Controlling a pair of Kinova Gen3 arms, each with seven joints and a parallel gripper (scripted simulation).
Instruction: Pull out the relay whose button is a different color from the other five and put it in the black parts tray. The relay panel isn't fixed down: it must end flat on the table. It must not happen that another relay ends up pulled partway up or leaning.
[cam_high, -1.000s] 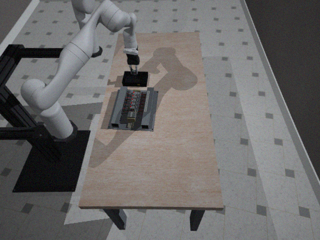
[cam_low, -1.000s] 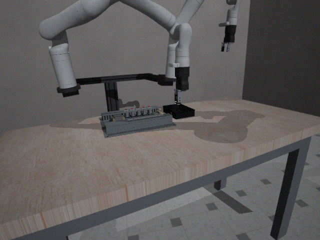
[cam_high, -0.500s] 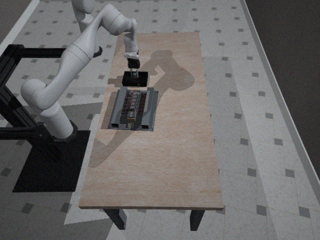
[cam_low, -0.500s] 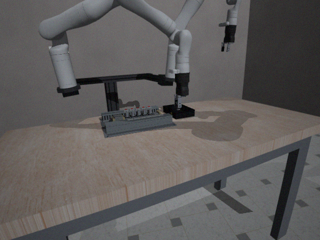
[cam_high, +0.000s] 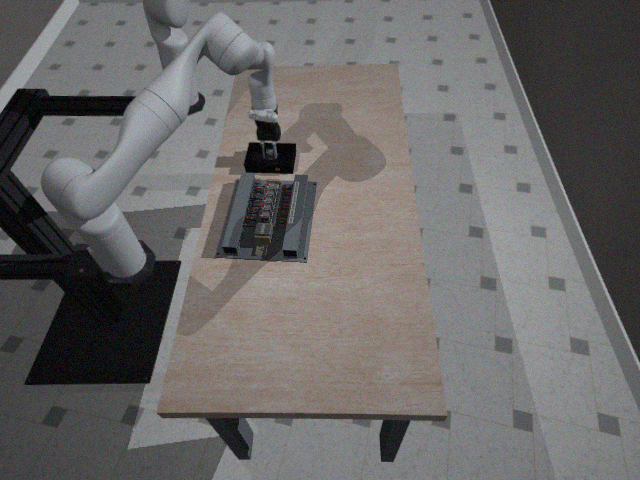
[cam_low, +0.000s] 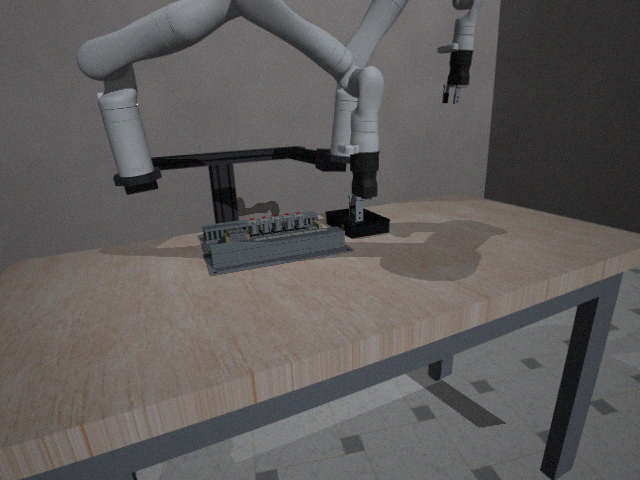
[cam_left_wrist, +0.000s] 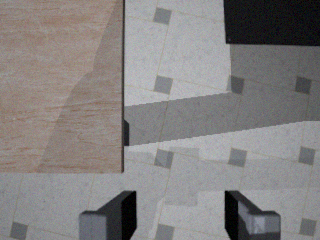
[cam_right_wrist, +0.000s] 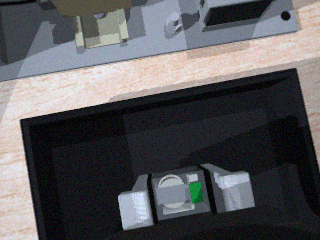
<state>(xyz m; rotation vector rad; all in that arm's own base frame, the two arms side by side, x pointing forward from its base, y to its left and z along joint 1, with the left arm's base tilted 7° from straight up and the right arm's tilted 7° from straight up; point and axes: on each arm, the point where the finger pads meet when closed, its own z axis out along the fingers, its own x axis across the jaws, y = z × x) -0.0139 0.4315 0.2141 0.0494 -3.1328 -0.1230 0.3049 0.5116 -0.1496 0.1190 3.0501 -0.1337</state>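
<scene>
Overhead, the right gripper reaches down over the black parts tray, which sits near the table's long edge on the arm-stand side, toward the far short edge. Just beside it, on the nearer side, lies the relay panel.

From outside, the panel looks flat on the table, its red-buttoned relays seemingly level. The left gripper hangs high and well apart, so the right is the nearer.

The left wrist view shows that claw wide, with nothing between its fingers, above the floor by a table corner.

In the right wrist view, the claw is closed on the green-buttoned relay, inside the tray's outline. Its long axis appears to run down between the fingers; I judge release comes next, with no further lowering. Whether it touches the tray's floor, I cannot tell.
</scene>
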